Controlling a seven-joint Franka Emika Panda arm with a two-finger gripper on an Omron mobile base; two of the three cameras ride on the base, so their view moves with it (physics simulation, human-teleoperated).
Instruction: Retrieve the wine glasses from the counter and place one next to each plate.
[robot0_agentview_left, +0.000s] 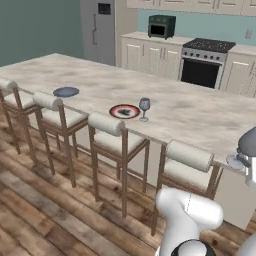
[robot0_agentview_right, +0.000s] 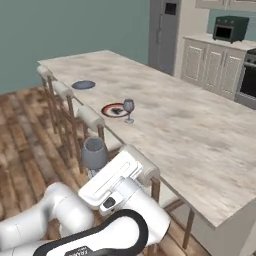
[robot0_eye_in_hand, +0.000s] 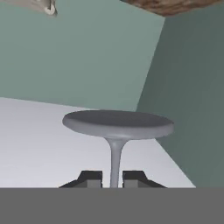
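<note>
Going left to right along the long beige marbled counter in the left base view: the plain slate grey-blue round plate lies near the stool-side edge with nothing beside it, then the greyish round plate with the reddish-brown rim, and just to its right a small smoky grey stemmed wine glass stands upright, so that setting looks served. The second smoky grey stemmed glass is off the counter, carried by the robot; the right base view shows its bowl above the white arm, low and on the stool side of the counter.

The hand is closed on that glass's thin stem, the two dark fingertips pressing it from either side, with the round foot spread above them (this camera's up is not the room's).

The step in hand is the carry to the bare grey-blue plate. Doing it well means keeping the stem pinched, bringing the glass upright, lifting it over the padded stool backs, and lowering the foot flat onto bare counter just beside the plate, not on it.
</note>
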